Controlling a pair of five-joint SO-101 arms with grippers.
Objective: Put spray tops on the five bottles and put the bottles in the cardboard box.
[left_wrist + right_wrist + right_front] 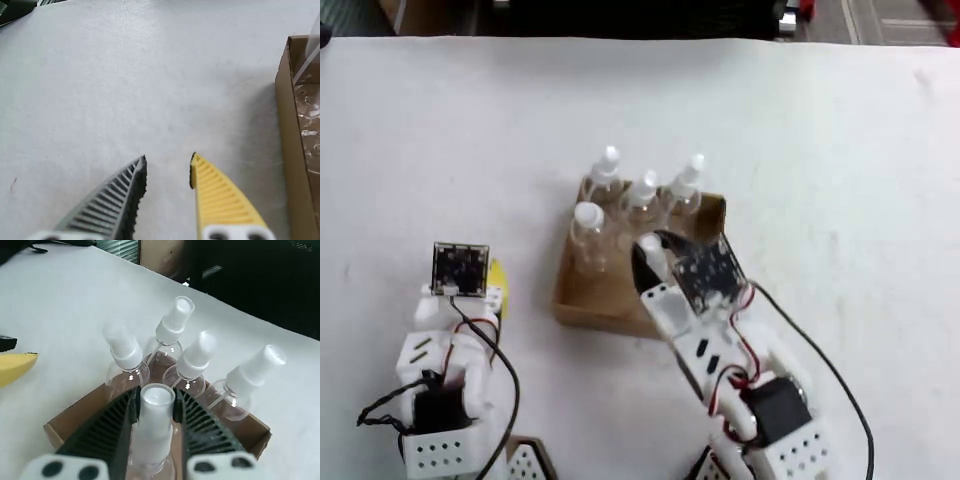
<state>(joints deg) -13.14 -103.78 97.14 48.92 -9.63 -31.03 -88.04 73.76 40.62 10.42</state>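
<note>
my right gripper pinches the fifth bottle by its spray top, inside the cardboard box beside four capped bottles; only release seems left. my left gripper hangs spread over the table nearby.

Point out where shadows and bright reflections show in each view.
High view: even light on the table, no hard shadows. Left wrist view: a soft shadow lies on the table beside the box wall. Right wrist view: small white glints on the bottles behind the right gripper; the room beyond is dark.
</note>
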